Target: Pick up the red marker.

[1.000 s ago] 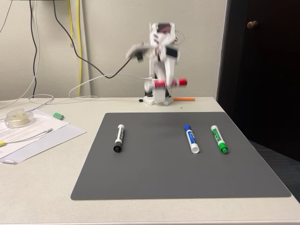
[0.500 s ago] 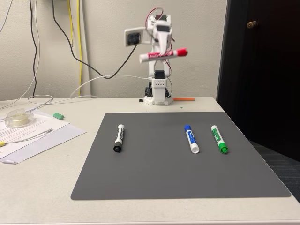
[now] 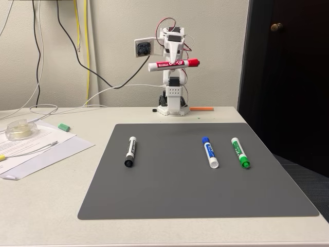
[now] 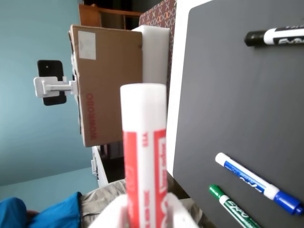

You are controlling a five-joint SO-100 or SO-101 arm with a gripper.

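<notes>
One red marker (image 3: 174, 64) hangs crosswise high above the tabletop (image 3: 46, 206) in the fixed view, clamped in the tool (image 3: 175, 63). Wrist view: its white end (image 4: 142, 109) juts upward. Pickup looks done; next, hold steady.

Two cameras, one facing the arm and one riding on it.
The fixed view looks from the table's near edge across the grey mat (image 3: 198, 172) toward the wall; the wrist view, turned sideways, looks back from high up, sharing the mat (image 4: 237, 95) and its markers.
</notes>
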